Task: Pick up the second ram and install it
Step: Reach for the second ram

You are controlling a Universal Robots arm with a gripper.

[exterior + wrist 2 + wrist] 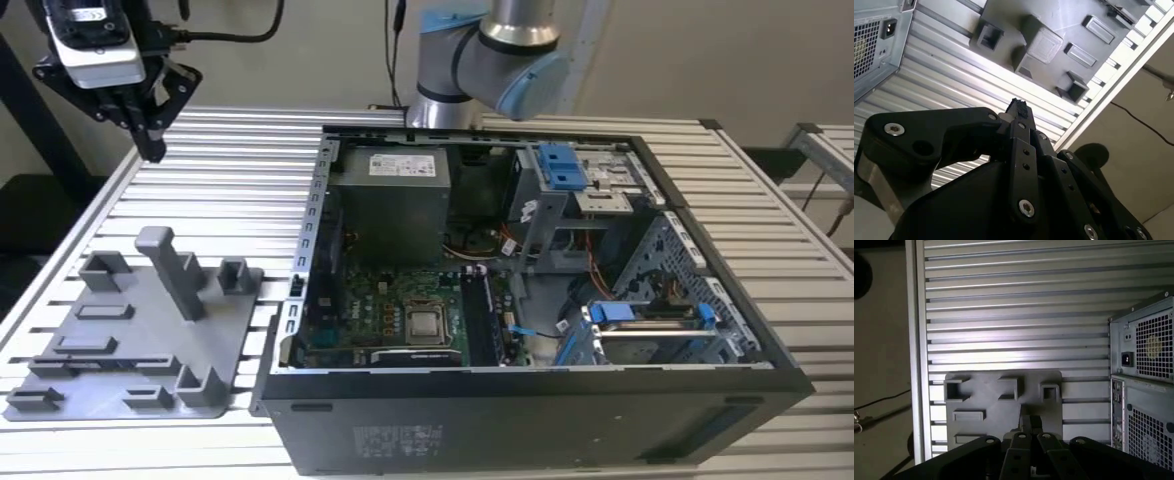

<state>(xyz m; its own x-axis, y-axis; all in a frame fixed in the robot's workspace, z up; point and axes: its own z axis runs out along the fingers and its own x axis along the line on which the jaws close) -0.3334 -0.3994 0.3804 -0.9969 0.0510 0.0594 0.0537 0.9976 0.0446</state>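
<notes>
In the exterior view we look down at a slant from well back over the table (240,160), the open computer case (534,405) and the grey tray (214,335). Both wrist views sit close behind the gripper (1016,106), facing down past it. They share the tray, the table and the case's rear.

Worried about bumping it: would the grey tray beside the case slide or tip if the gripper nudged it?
Probably slides: the grey tray looks like light plastic on smooth metal slats, with no clamp showing. Tipping seems unlikely: its base is broad and flat.
</notes>
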